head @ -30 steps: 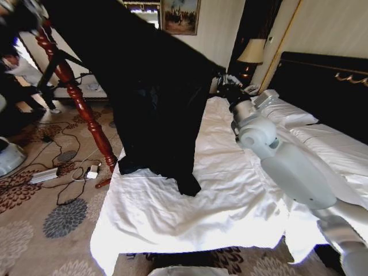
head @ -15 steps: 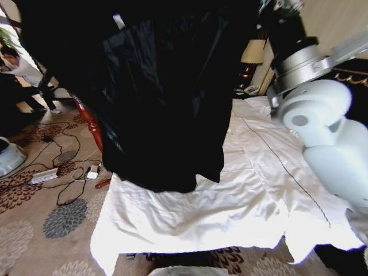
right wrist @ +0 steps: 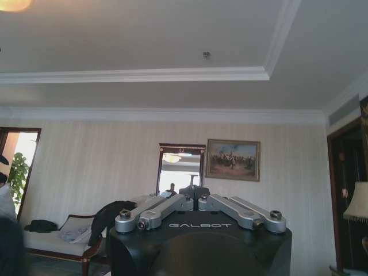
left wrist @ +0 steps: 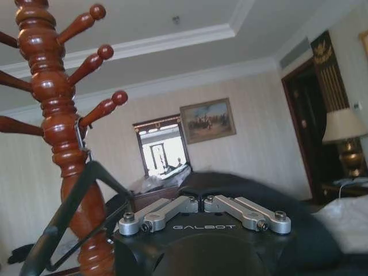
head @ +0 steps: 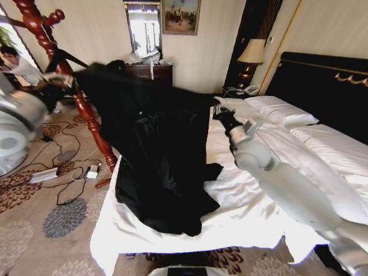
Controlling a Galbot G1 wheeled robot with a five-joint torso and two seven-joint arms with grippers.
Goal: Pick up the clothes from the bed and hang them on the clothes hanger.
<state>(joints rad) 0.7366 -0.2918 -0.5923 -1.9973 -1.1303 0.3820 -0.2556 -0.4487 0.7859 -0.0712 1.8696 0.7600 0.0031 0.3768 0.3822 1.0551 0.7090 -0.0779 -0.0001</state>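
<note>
the clothes (head: 158, 167) are partly lifted: we hold the top edge stretched between our two grippers, while the lower half lies heaped on the bed (head: 247, 213). our right gripper (head: 221, 112) pinches one end above the duvet; our left gripper (left wrist: 204, 202), fingers drawn together, holds the other end just beside the clothes hanger (head: 69, 80). no clothes hang on its pegs yet, so the hanging is left.

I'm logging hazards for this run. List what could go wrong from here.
1. Much of the clothes lies on the bed, stretched between the left tool and right tool; it may slip.
2. The clothes hanger could topple.
3. Floor cables could snag the base.
</note>
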